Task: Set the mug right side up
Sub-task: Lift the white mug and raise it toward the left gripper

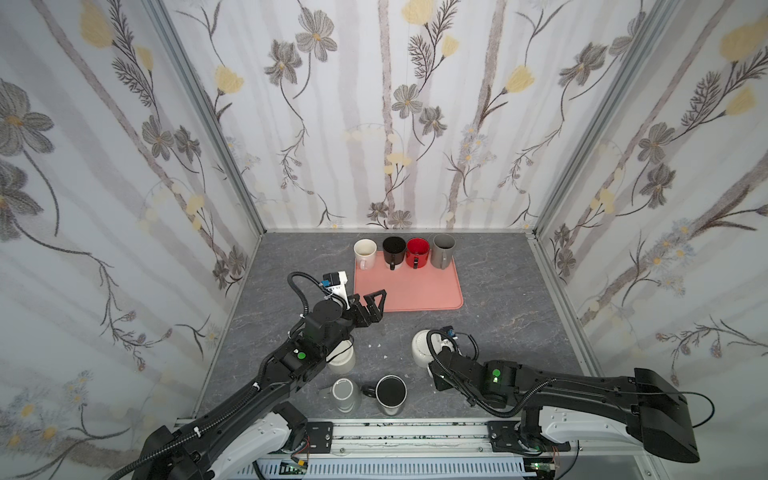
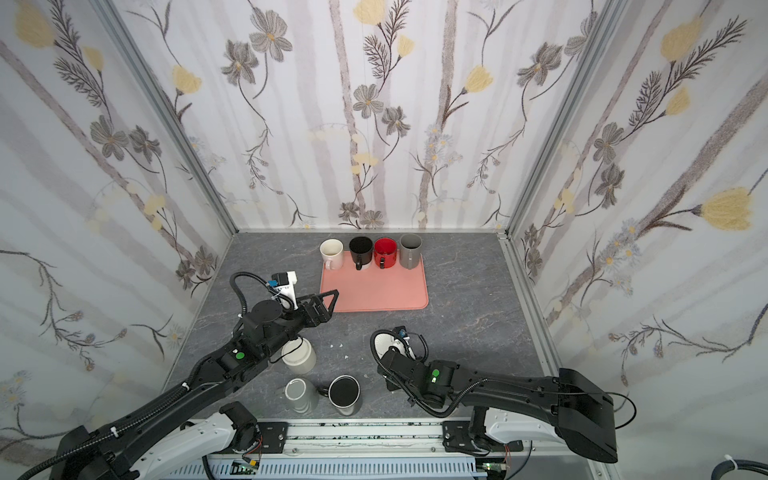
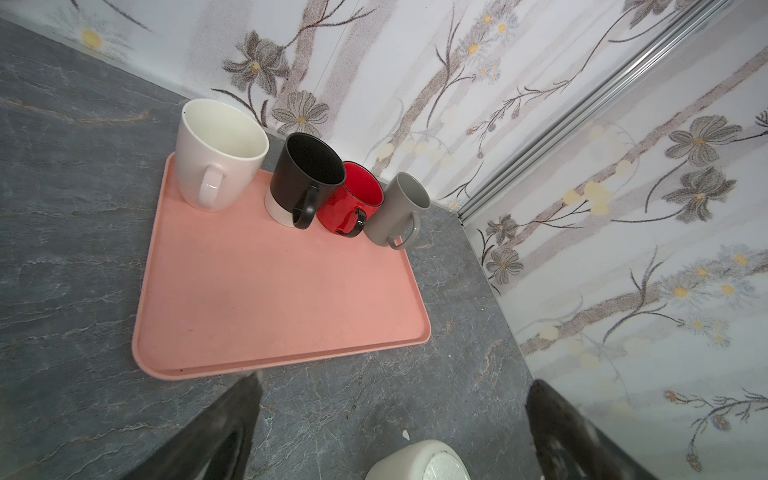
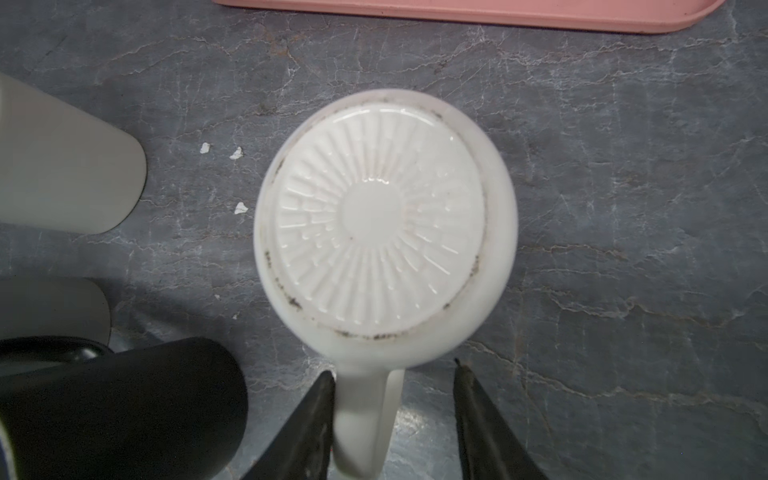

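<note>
Close to the front rail (image 1: 415,432), a grey mug (image 1: 345,395) and a dark mug (image 1: 390,395) sit on the table (image 1: 507,324), only the grey one bottom-up I think, and a cream mug (image 1: 343,360) is half hidden under the left arm (image 1: 249,399). A little farther in is the white mug (image 4: 378,216), the one to turn. It sits upside down on the table with its ribbed bottom facing up, and its handle (image 4: 365,419) points back at the right gripper (image 4: 394,368). That gripper's fingers (image 4: 307,428) stand partly open, one on each side of the handle; one finger touches it and the other has a gap, so nothing is held yet. To do this well, I think it should squeeze the middle of the handle until both fingers press tight, because the shiny cup could slip or swing. Then it should lift the mug clear of the table before rolling it over, stay away from the dark mug close by, and set it down softly. Farther off, the left gripper (image 1: 370,305) hangs wide open and empty by the near corner of the pink tray (image 1: 415,291). At the tray's far edge four mugs (image 1: 417,250) stand the right way up.
</note>
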Motion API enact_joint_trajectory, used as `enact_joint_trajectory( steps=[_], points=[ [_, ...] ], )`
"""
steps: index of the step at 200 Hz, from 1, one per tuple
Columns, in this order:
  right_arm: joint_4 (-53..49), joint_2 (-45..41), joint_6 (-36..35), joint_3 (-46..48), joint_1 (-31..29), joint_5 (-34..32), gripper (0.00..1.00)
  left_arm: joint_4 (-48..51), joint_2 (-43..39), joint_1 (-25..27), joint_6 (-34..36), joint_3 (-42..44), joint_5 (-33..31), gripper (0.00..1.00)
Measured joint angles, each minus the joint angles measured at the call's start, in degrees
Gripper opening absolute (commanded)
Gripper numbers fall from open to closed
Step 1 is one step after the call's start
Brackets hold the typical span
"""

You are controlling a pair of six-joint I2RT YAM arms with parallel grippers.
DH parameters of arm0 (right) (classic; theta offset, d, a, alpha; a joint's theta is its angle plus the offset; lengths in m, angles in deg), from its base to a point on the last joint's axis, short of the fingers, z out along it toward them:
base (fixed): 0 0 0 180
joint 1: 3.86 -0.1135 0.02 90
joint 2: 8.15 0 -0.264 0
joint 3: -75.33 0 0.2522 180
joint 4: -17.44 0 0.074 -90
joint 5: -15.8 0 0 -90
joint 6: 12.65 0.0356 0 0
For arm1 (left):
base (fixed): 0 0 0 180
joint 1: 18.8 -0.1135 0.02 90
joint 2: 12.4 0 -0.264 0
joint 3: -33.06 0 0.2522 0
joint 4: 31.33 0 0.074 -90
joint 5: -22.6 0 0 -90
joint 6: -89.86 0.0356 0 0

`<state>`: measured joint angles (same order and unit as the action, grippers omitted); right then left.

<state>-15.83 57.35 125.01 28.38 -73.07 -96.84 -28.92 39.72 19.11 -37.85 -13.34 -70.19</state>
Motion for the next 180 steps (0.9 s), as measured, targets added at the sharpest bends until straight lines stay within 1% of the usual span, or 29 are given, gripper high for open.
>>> enact_joint_trajectory(
  steps=[29, 60, 77, 92, 98, 105, 141, 180],
  points=[
    [0.04, 2.64, -1.27, -0.9, 0.39, 0.04, 0.36, 0.0, 0.22, 0.02, -0.02, 0.0, 0.0, 1.0],
    [0.17, 4.5, -2.67, -1.49, 0.59, -0.17, 0.23, -0.15, 0.68, 0.02, -0.07, 0.0, 0.02, 1.0],
    [0.11, 4.83, -3.3, -1.73, 0.74, -0.42, 0.19, -0.44, 1.03, 0.02, -0.17, -0.04, 0.63, 1.0],
    [0.04, 4.83, -3.8, -1.75, 0.98, -0.61, 0.12, -0.46, 1.22, 0.02, -0.2, -0.13, 1.11, 1.0],
    [0.02, 4.76, -3.78, -1.75, 1.09, -0.72, 0.07, -0.55, 1.31, 0.02, -0.2, -0.2, 1.11, 1.0],
    [-0.04, 4.55, -3.82, -1.75, 1.2, -0.87, 0.0, -0.59, 1.42, 0.02, -0.2, -0.26, 1.11, 1.0],
    [-1.75, 1.66, -5.33, -1.7, 1.68, -1.51, 0.0, -0.83, 1.51, 0.02, -0.2, -0.46, 1.55, 1.0],
    [0.02, -7.02, -9.05, -0.61, 2.97, -2.1, 0.0, -2.12, 1.44, 0.02, -0.2, -0.46, 2.93, 1.0]
  ],
)
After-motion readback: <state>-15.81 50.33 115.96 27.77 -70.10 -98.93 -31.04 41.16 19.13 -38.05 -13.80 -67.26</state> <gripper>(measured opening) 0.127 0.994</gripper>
